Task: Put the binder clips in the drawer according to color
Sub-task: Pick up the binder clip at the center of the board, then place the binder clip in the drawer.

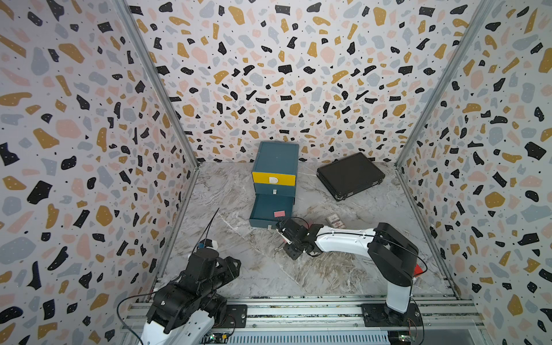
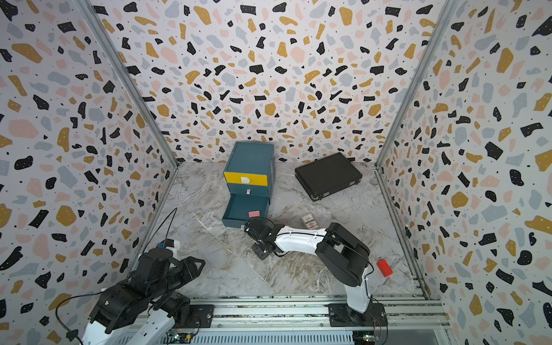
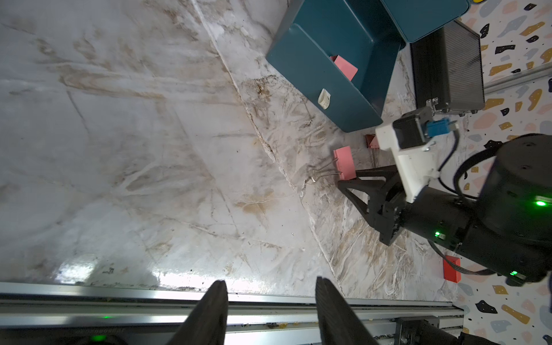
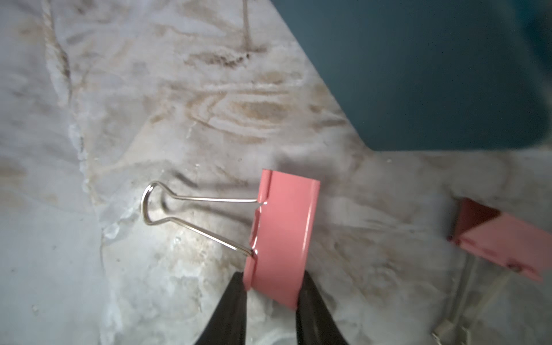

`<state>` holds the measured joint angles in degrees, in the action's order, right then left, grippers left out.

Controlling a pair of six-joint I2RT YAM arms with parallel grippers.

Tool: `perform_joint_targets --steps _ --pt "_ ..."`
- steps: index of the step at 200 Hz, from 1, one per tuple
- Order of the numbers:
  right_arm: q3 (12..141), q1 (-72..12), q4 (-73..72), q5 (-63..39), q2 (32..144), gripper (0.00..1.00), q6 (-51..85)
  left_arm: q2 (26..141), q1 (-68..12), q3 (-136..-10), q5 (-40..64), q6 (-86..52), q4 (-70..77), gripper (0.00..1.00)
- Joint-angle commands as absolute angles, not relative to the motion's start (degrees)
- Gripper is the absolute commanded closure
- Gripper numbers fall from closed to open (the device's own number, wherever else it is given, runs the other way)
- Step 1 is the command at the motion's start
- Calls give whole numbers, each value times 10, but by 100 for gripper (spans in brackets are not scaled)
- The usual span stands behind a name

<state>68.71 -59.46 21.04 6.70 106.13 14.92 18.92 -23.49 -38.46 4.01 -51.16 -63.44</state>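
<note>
My right gripper is shut on a pink binder clip, black fingers pressing both sides of its body, wire handles pointing away. It is low over the table, just in front of the drawer chest. The chest's bottom drawer is pulled out with one pink clip inside. The held clip also shows in the left wrist view. A second pink clip lies on the table beside it. The left gripper stands open and empty over the front rail, far from the clips.
A flat black case lies at the back right. A small printed card box sits just behind the right arm. A red block lies near the right wall. An aluminium rail runs along the front edge.
</note>
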Motion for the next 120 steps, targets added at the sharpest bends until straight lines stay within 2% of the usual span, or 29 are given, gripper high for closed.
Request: perform_joint_targets --steps 1,35,96,120 --pt "696 -592 234 86 999 82 164 192 -233 -368 52 -512 -607 49" --pt "766 -581 277 93 1009 82 181 193 -233 -367 58 -514 -602 49" --pt "940 -529 332 110 1126 81 220 196 -233 -381 59 -514 -606 49" --pt "988 -517 349 100 1172 74 223 197 -233 -386 60 -514 -606 49"
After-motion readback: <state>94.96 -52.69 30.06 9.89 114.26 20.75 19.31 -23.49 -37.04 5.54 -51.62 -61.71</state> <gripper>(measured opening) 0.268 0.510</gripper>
